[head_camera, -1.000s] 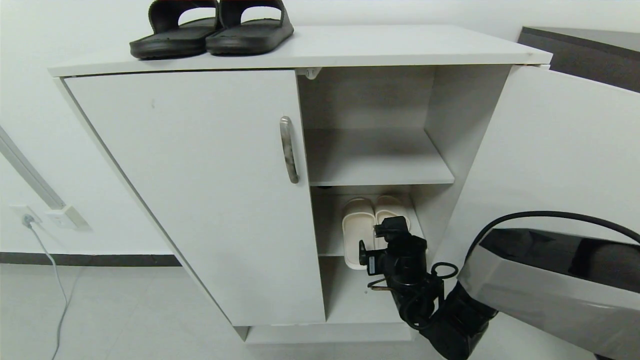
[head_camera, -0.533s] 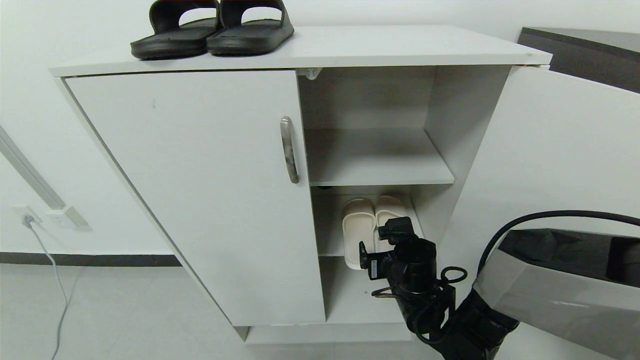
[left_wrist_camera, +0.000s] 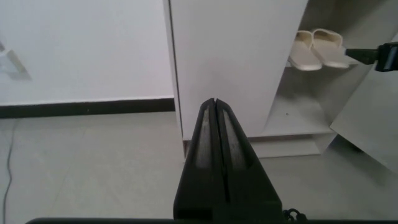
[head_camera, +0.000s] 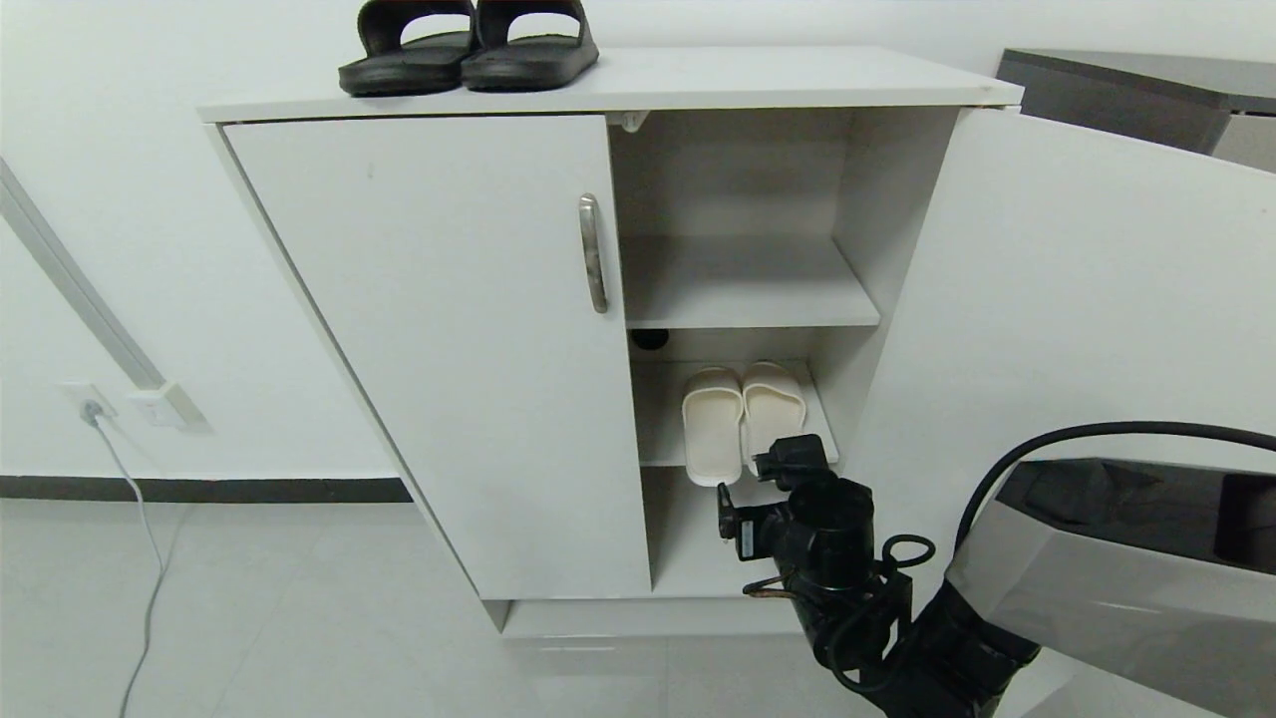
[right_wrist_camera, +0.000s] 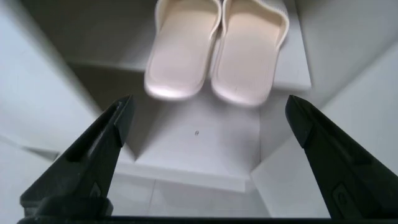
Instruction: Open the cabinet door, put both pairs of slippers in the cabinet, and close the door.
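Observation:
The white cabinet (head_camera: 618, 90) has its right door (head_camera: 1077, 299) swung open and its left door (head_camera: 449, 339) closed. A pair of black slippers (head_camera: 469, 55) stands on the cabinet's top at the left. On the middle shelf inside lies a pair of white slippers (head_camera: 743, 419) (right_wrist_camera: 217, 50) (left_wrist_camera: 320, 50), side by side, heels over the shelf's front edge. My right gripper (head_camera: 755, 479) (right_wrist_camera: 208, 155) hangs open just in front of and below them, holding nothing. My left gripper (left_wrist_camera: 214, 106) is shut and empty, low over the floor, facing the closed left door (left_wrist_camera: 236, 56).
The top shelf (head_camera: 748, 289) and bottom shelf (head_camera: 698, 558) inside hold nothing. A silver handle (head_camera: 593, 254) is on the left door. A wall socket with a cable (head_camera: 95, 409) sits at the left. The open door stands close to my right arm.
The head camera has drawn back and shifted, so the cabinet looks smaller. My right gripper has come back out from the white slippers, which stay on the shelf.

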Controlling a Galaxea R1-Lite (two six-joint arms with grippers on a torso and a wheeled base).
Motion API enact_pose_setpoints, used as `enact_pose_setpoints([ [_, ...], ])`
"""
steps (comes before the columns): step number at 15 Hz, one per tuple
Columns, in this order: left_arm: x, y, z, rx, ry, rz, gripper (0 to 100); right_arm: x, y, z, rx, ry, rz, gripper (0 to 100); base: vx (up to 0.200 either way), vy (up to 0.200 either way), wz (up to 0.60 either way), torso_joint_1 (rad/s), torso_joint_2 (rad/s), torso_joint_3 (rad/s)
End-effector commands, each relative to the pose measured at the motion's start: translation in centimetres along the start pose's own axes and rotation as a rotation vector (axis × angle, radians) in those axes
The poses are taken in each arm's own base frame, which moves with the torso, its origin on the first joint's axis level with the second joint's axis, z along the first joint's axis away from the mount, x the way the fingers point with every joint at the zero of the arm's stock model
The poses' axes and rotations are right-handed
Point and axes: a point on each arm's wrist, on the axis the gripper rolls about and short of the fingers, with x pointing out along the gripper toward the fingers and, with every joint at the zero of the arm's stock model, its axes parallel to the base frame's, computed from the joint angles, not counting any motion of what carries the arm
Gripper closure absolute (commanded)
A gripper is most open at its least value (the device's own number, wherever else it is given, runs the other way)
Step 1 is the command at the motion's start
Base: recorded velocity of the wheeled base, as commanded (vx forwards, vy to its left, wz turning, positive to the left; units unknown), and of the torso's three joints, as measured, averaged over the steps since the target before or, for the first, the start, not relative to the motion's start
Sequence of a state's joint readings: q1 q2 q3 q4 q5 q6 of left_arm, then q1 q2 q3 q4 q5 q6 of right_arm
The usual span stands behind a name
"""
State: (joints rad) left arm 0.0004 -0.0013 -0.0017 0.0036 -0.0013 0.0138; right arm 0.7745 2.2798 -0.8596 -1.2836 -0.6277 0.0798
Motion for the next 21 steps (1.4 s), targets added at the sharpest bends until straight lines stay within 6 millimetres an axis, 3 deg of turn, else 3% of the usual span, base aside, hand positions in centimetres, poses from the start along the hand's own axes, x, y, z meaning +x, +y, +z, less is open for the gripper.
enact_pose_setpoints([
  [1, 0.01, 0.0, 0.0, 0.0, 0.001, 0.001, 100, -0.02, -0.01, -0.04, 0.001, -0.001, 0.001, 0, 0.0, 0.0, 0.0, 0.0, 0.0, 0.0],
  [13, 0.01, 0.0, 0.0, -0.009, 0.001, 0.001, 100, -0.22, -0.16, -0.05, -0.001, -0.011, -0.002, 0, 0.0, 0.0, 0.0, 0.0, 0.0, 0.005],
  [21, 0.01, 0.0, 0.0, -0.009, 0.001, -0.001, 100, -0.1, -0.14, 0.08, 0.002, -0.02, -0.003, 0, 0.0, 0.0, 0.0, 0.002, 0.0, 0.179],
])
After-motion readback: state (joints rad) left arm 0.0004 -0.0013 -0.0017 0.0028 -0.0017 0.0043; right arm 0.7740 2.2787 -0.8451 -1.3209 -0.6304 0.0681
